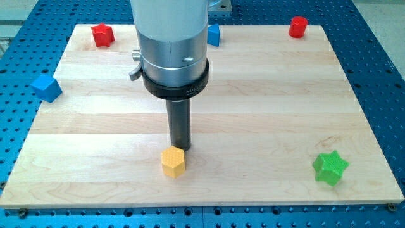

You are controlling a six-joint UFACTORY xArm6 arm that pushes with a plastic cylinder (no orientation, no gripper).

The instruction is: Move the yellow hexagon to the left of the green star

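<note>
The yellow hexagon lies near the view's bottom, left of centre, on the wooden board. The green star lies at the view's lower right, far to the right of the hexagon. My tip stands just above and slightly right of the yellow hexagon, touching or nearly touching its upper edge. The rod hangs from the wide grey arm body that fills the view's top centre.
A red star-like block lies at the top left. A blue cube sits at the board's left edge. A blue block shows partly behind the arm at the top. A red block lies at the top right.
</note>
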